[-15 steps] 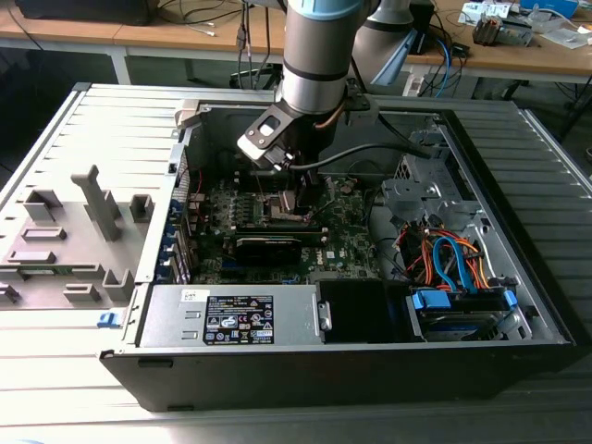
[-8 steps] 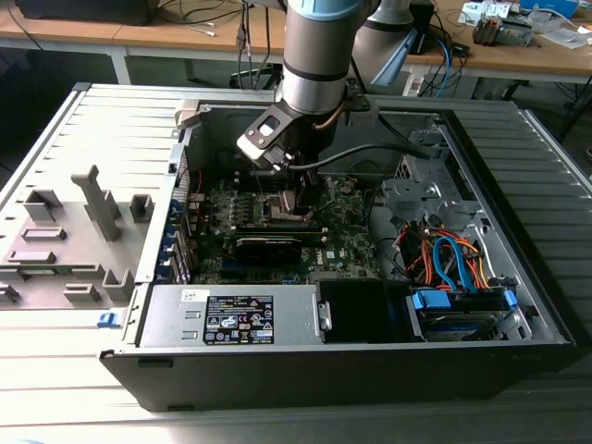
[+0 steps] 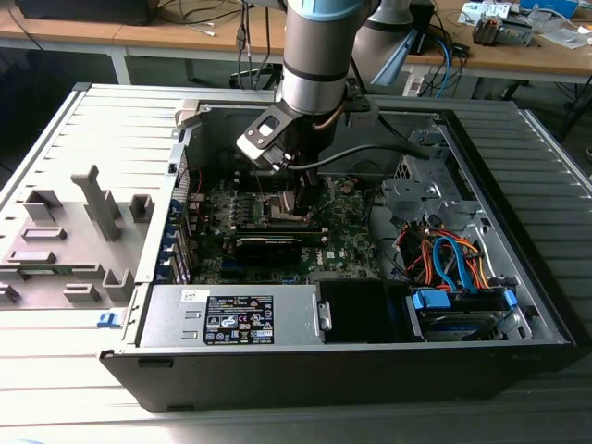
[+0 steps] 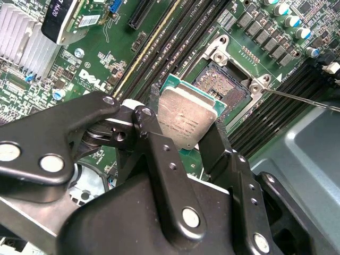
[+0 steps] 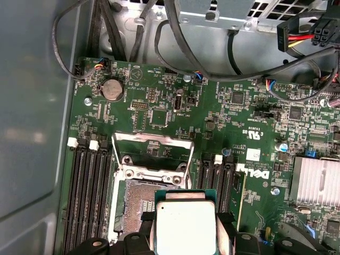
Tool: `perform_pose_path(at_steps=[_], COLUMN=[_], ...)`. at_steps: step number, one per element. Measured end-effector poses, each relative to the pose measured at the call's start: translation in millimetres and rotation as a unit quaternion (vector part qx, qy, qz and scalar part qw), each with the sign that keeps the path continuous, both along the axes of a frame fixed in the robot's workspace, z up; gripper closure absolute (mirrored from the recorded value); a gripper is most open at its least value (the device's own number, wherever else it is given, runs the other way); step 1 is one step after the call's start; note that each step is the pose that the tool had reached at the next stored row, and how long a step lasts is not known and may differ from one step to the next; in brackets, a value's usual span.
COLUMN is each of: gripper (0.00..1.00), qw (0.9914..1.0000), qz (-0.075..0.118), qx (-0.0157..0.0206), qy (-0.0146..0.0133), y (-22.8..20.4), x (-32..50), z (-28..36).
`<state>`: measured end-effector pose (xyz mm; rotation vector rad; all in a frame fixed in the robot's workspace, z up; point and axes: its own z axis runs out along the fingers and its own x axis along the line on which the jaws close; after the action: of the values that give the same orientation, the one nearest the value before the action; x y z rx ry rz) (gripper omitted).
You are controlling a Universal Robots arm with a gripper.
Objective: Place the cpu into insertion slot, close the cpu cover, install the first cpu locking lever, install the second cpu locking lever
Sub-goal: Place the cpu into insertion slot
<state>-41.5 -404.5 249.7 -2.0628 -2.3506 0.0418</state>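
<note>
The claw (image 4: 183,142) is clamped on the cpu (image 4: 188,112), with a finger on each of two opposite edges and the silvery top showing in both wrist views. The cpu (image 5: 186,227) hangs just above the insertion slot (image 5: 139,204) and overlaps one side of it; it is not seated. The slot's dark centre is exposed. The cpu cover (image 5: 154,139) stands raised at the slot's far edge. In the exterior view the arm (image 3: 314,55) reaches down into the open computer case (image 3: 518,305) over the green circuit board (image 3: 347,231).
</note>
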Motion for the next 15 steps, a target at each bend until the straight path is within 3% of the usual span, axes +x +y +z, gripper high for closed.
perform_pose_path(at_steps=[15], gripper=[0.45], qw=[0.99998], qz=[-0.007], qx=[0.0000], qy=[0.0000], y=[0.0], x=[0.0], z=[-0.6])
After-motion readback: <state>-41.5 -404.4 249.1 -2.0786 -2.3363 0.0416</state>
